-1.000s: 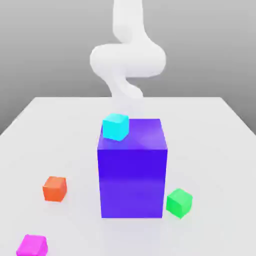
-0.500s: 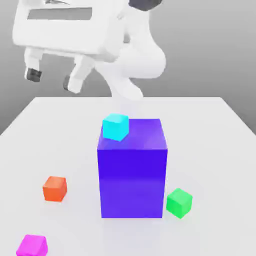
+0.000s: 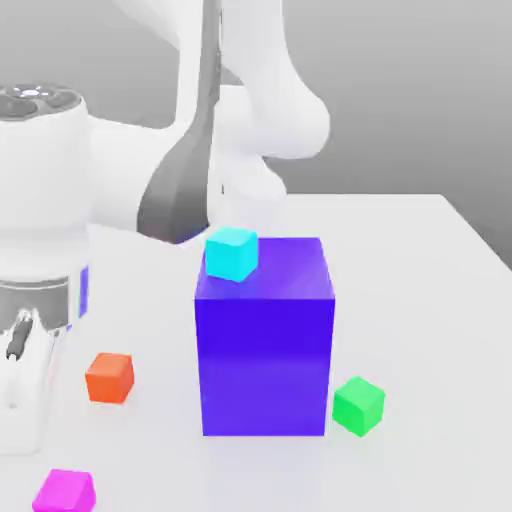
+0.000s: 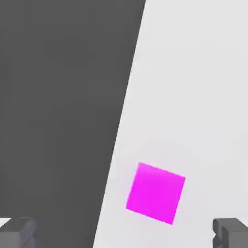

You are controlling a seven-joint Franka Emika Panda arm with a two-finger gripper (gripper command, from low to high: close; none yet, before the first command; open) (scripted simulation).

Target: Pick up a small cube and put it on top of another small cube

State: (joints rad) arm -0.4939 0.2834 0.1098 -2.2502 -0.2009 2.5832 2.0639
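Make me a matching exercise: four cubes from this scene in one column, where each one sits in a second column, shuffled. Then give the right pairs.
Things
1. cyan cube
2. magenta cube
3. green cube
4. orange cube

Places
A. on the table, by the big blue-violet block's lower corner, on the exterior view's right
B. on top of the big blue-violet block
C. on the table, nearest the camera, at the exterior view's left
D. on the table, to the exterior view's left of the block, farther back than the magenta one

Pairs: 1-B, 2-C, 3-A, 4-D
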